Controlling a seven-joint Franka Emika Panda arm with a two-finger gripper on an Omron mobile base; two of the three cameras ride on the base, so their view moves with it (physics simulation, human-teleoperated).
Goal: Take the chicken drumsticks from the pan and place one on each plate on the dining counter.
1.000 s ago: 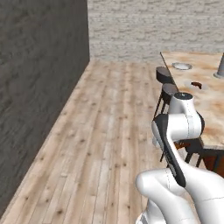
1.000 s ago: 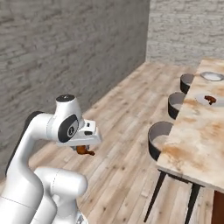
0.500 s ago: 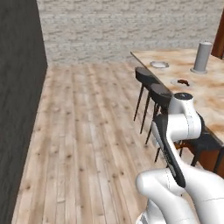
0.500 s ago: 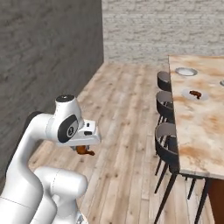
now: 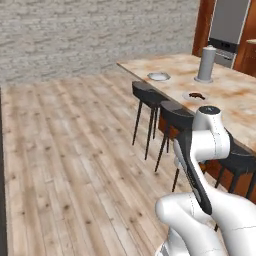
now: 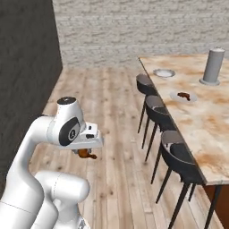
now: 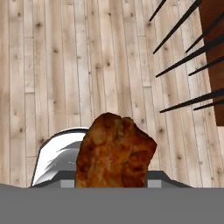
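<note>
Claw [image 6: 86, 151] of mine is clamped tight on 1 chicken drumstick [image 7: 114, 151] above the wooden floor [image 6: 112, 134], while farther off on the dining worktop [image 6: 197, 116] 1 plate [image 6: 183, 96] carries the other drumstick [image 6: 184, 95] and the far plate [image 6: 164, 73] beyond it lies bare.

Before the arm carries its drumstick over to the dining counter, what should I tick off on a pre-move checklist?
1. Drumstick held in gripper: ok.
2. One plate already has a drumstick: ok.
3. Other plate free: ok.
4. Gripper above the dining counter: not ok, it hangs over the floor.
5. Stools stand between arm and counter: not ok.
6. Grey cylinder apart from free plate: ok.
</note>
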